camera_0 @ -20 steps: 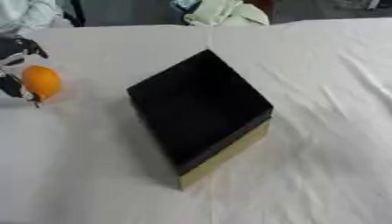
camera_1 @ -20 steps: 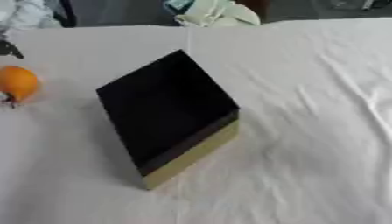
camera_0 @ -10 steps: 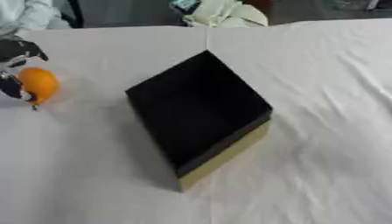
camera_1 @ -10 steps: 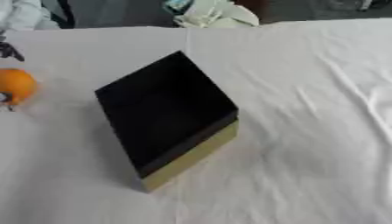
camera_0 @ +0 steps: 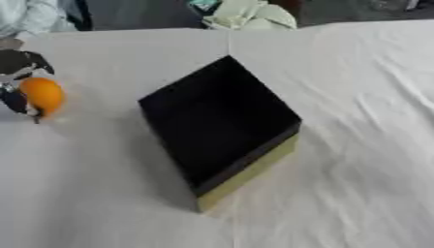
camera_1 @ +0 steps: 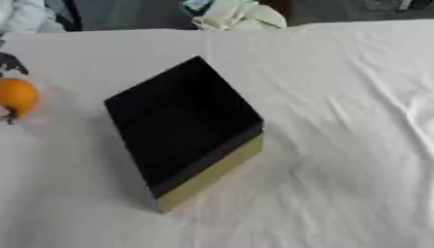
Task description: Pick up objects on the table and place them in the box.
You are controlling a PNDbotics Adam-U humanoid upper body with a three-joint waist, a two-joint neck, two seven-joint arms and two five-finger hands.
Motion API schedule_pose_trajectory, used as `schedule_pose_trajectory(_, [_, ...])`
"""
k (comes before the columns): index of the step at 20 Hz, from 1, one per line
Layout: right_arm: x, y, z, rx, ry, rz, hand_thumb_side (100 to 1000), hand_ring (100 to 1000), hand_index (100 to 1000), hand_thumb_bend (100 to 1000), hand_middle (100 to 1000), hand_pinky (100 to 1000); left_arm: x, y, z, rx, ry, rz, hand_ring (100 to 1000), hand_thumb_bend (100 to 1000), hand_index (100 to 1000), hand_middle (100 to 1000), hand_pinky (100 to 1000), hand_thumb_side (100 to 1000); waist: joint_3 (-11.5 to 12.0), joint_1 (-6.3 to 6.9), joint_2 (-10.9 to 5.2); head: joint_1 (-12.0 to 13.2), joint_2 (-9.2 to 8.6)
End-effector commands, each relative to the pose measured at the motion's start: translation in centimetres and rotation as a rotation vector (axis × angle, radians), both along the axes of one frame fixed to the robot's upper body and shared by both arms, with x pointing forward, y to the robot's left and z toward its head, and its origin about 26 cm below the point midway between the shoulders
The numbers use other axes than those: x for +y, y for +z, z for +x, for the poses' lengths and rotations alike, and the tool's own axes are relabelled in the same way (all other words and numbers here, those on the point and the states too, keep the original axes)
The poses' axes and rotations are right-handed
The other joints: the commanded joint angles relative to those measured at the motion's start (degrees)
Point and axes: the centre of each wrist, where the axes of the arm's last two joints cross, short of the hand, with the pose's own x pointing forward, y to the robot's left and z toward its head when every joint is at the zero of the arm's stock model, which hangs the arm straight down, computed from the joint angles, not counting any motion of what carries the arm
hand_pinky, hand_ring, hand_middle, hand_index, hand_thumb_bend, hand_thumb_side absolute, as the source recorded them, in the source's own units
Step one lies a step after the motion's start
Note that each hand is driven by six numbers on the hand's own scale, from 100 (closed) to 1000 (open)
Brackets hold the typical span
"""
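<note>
Both eyes sit in the robot's head, looking steeply down and forward across the white surface (camera_0: 356, 145) from close by. They share nearly everything: the box (camera_0: 216, 121) mid-frame, the orange (camera_0: 42, 96) at left. The right eye's picture sits slightly further right.

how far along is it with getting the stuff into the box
Nothing shows in the black box yet. In hand: the left hand has its fingers still open around the orange at the table's left edge. Left: carry it over and drop it in.
</note>
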Motion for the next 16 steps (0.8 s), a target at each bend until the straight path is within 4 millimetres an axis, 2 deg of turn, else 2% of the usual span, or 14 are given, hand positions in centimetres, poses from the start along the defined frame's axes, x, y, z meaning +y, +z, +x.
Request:
schedule_pose_trajectory(1, [-0.30, 1.02, -0.15, -0.028, -0.002, -0.020, 850, 563, 820, 100, 591, 685, 0.63, 0.95, -0.26, -0.011, 0.020, 0.029, 758, 618, 809, 778, 523, 100, 0.0, -0.13, -0.77, 0.2, -0.65])
schedule_pose_trajectory(2, [-0.31, 1.01, -0.16, -0.027, -0.002, -0.020, 849, 563, 820, 100, 591, 685, 0.65, 0.95, -0.28, -0.016, 0.019, 0.031, 739, 596, 792, 761, 495, 100, 0.0, -0.13, -0.77, 0.2, -0.66])
schedule_pose_trajectory(5, [-0.28, 1.00, -0.16, -0.027, -0.001, -0.019, 849, 563, 820, 100, 591, 685, 0.59, 1.10, -0.33, -0.049, 0.017, 0.039, 675, 440, 735, 700, 413, 100, 0.0, -0.13, -0.82, 0.2, -0.70])
schedule_pose_trajectory(11, [-0.25, 0.96, -0.18, -0.026, 0.001, -0.018, 849, 563, 821, 100, 591, 685, 0.46, 0.92, -0.37, -0.100, 0.023, 0.083, 614, 348, 673, 637, 336, 100, 0.0, -0.11, -0.85, 0.2, -0.85])
schedule_pose_trajectory(14, [-0.27, 0.95, -0.19, -0.025, 0.001, -0.018, 851, 563, 821, 100, 590, 685, 0.43, 0.78, -0.36, -0.114, 0.021, 0.089, 568, 325, 633, 597, 265, 100, 0.0, -0.06, -0.81, 0.2, -0.77])
schedule_pose_trajectory(16, [-0.27, 0.93, -0.19, -0.024, 0.001, -0.018, 850, 563, 821, 100, 590, 685, 0.35, 0.76, -0.33, -0.122, 0.012, 0.088, 550, 343, 624, 583, 231, 100, -0.1, -0.04, -0.80, 0.2, -0.73])
